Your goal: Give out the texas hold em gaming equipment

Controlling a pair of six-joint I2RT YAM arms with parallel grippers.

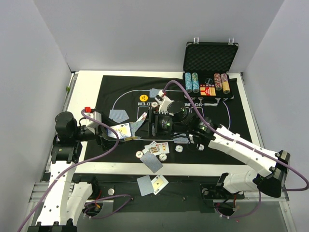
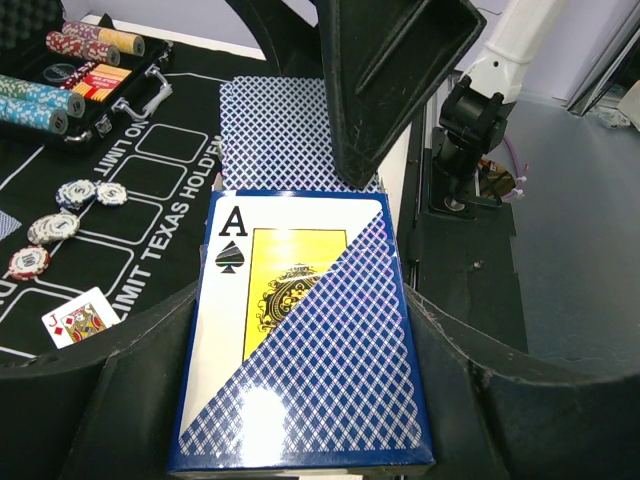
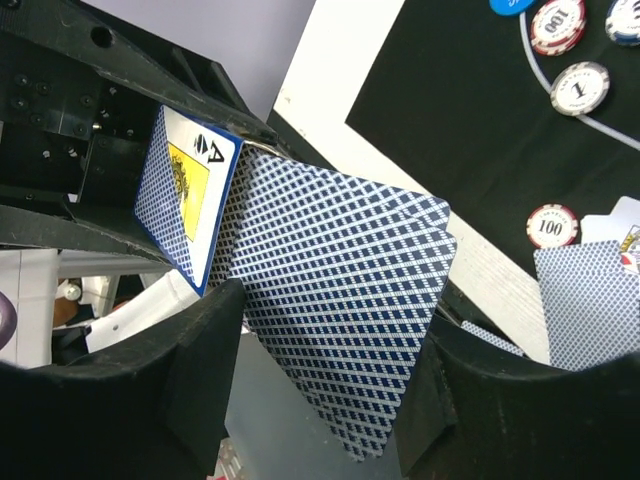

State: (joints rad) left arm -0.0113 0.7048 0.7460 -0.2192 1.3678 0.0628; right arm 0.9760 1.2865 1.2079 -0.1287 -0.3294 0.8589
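Note:
My left gripper [image 1: 112, 131] is shut on a blue card deck box [image 1: 121, 130] with an ace of spades on its front; the box fills the left wrist view [image 2: 300, 340]. My right gripper [image 1: 147, 123] is open around a small fan of blue-backed playing cards [image 3: 340, 300] that stick out of the box's end [image 3: 185, 200]. Both are held above the left part of the mat. Face-up cards [image 1: 158, 147], several chips [image 1: 163, 156] and a yellow button [image 1: 143, 97] lie on the black felt mat [image 1: 231, 130].
The open black case [image 1: 210, 58] at the back right holds rows of chips [image 1: 191, 82]. Face-down cards lie on the mat [image 1: 119, 115] and two cards, one of them face-up, lie off it at the near edge [image 1: 152, 183]. Chips [image 2: 60, 225] and a jack [image 2: 80, 317] lie left of the box.

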